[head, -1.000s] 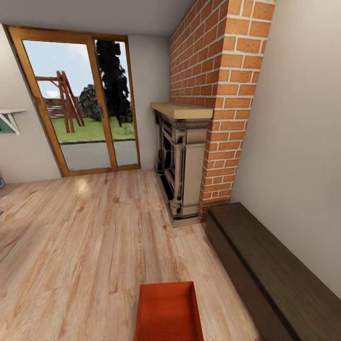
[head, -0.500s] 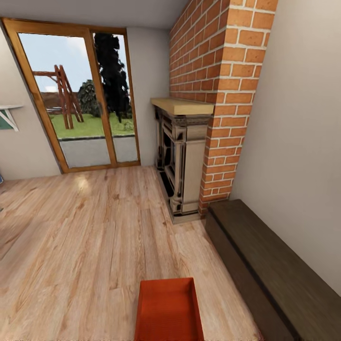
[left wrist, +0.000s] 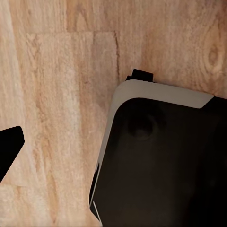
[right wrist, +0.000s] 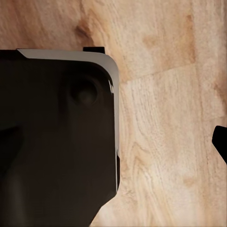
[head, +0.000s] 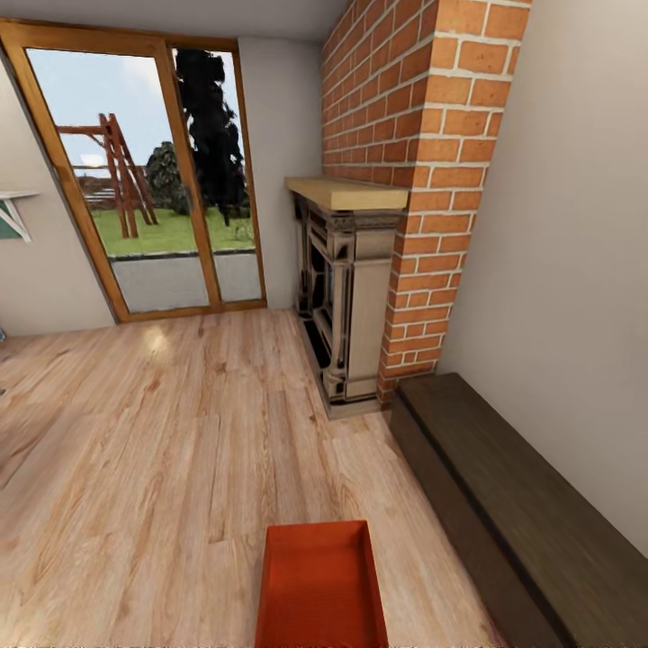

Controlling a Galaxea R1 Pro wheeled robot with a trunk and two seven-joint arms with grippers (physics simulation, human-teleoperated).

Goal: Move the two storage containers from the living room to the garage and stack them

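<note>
One storage container (head: 319, 585) sits low and centred ahead on the living room's wood-plank floor (head: 162, 450) (near the dark bench (head: 513, 504)). Approach squarely, arms wide; either gripper's state I cannot tell.

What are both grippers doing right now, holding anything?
Left gripper: cannot be told; its wrist view gives a dark fingertip over the wood-plank floor.
Right gripper: cannot be told; likewise a dark fingertip.

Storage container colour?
Plain orange-red storage container, best seen in head view.
</note>
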